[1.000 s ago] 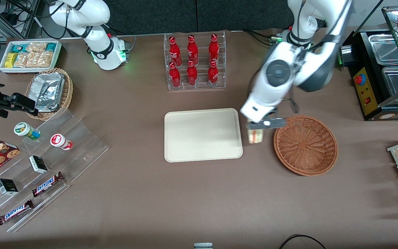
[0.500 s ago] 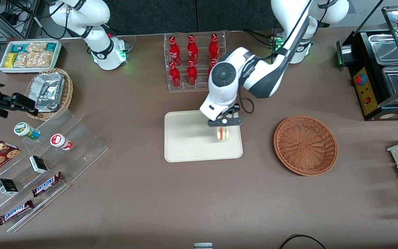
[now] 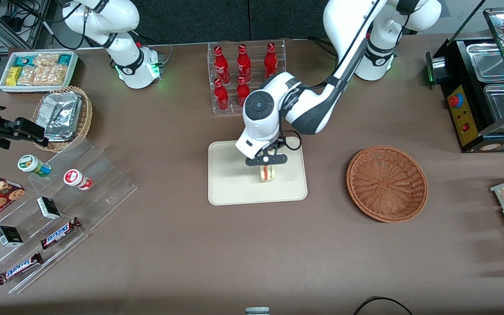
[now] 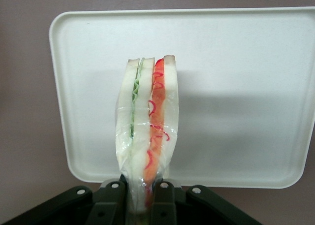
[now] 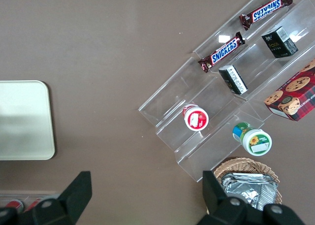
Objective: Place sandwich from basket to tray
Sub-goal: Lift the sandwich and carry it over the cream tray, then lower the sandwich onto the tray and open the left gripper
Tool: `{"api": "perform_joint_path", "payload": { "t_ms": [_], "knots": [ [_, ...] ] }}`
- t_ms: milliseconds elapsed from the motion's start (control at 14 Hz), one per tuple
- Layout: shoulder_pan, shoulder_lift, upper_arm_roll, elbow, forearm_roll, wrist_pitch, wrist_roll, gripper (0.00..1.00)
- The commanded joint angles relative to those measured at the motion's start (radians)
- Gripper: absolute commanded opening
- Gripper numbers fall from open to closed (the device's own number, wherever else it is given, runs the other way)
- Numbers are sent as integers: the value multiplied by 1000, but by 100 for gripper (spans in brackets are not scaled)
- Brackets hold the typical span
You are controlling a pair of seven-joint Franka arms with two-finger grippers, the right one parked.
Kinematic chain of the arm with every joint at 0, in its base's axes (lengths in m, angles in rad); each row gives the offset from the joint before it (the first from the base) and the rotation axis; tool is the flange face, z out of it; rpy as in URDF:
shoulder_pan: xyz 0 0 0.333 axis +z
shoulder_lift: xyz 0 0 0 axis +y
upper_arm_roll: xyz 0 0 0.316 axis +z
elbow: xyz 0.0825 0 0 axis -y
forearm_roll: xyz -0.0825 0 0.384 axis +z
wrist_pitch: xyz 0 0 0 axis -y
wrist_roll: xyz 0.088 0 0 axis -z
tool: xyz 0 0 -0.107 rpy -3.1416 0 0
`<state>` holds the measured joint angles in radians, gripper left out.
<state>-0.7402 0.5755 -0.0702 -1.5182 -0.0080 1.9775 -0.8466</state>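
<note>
Over the tray (image 3: 230, 183), I hold the sandwich (image 3: 267, 172) in my gripper (image 3: 267, 159), fingers (image 4: 110, 205) clamped on its narrow end so the wedge hangs cut side out, red, pink and green layers showing through clear wrap. The basket (image 3: 386, 183) sits bare of food toward the working arm's end of the table, well apart from me. I judge the carry done and the set-down in hand: the sandwich is above the cream surface, though from the wrist view I cannot be sure whether its tip is touching the tray (image 4: 236, 87) or hanging just clear of it. The next move, as I read it, calls for a short lowering until the bread rests on the tray, then parting the fingers gently so the soft wedge does not topple or cling to the pads.

Readable writing is scarce. Two chocolate bars (image 5: 221, 51) on the clear stepped display read "SNICKERS". The red bottles (image 3: 243, 65) in the rack, farther from the front camera than the tray, carry white script too small to make out. A red box (image 5: 294, 95) shows pictured chocolate-chip cookies, its lettering unreadable.
</note>
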Motion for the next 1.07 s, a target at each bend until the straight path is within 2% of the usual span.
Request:
{"api": "perform_joint_path", "payload": {
  "t_ms": [0,571,1000],
  "knots": [
    [-22,85,15,111,-10,-6,-5,0],
    [-25,162,1,122,-26,141,1,0],
    [-42,190,-11,118,-15,167,-3,0]
  ]
}}
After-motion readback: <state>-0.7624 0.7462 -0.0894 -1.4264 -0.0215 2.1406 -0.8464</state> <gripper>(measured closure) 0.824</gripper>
